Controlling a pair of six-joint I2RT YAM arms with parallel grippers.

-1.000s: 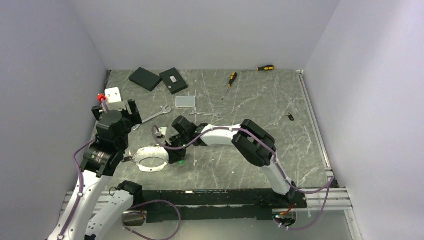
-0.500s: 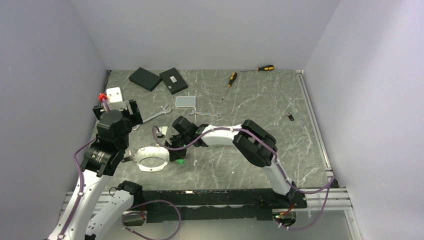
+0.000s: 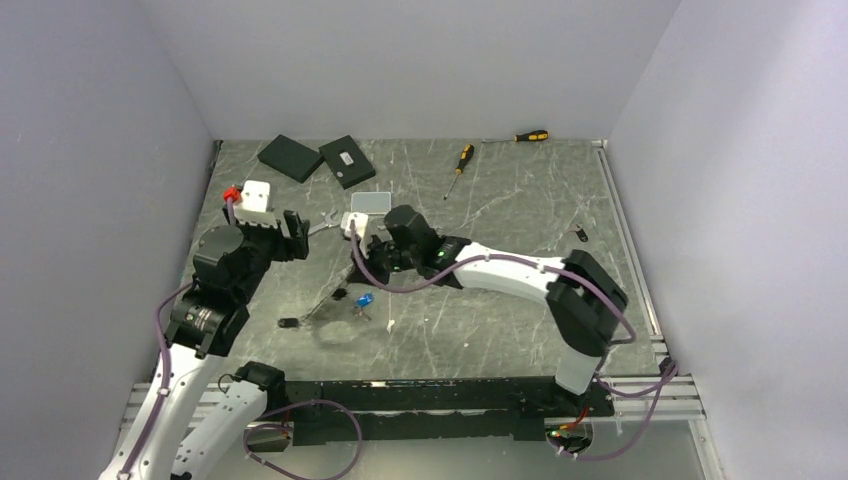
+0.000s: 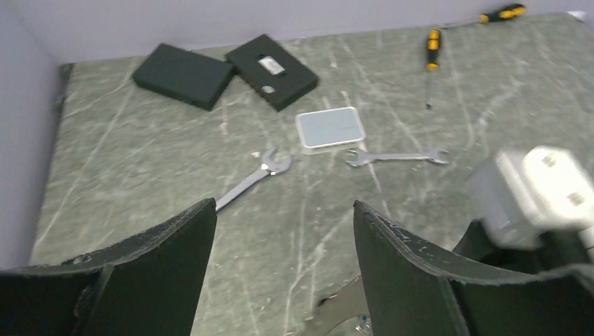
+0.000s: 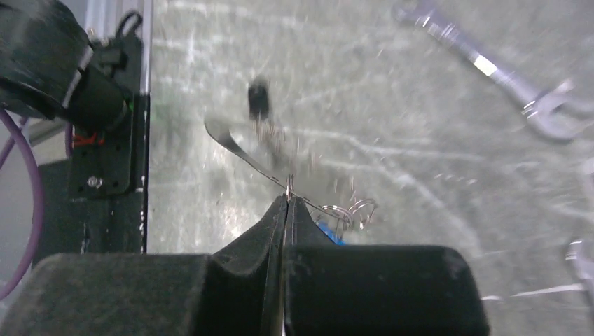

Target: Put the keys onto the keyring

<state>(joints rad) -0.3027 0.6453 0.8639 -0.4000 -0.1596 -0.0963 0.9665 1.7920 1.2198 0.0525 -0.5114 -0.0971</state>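
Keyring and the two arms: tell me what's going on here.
The right claw is shut on the thin wire of the keyring, holding it tilted above the table. Dark keys seem to hang along the wire, though blur makes that hard to confirm. The left claw is open and holds nothing, off to the side. The spanners and screwdrivers lie farther back, apart from both claws.
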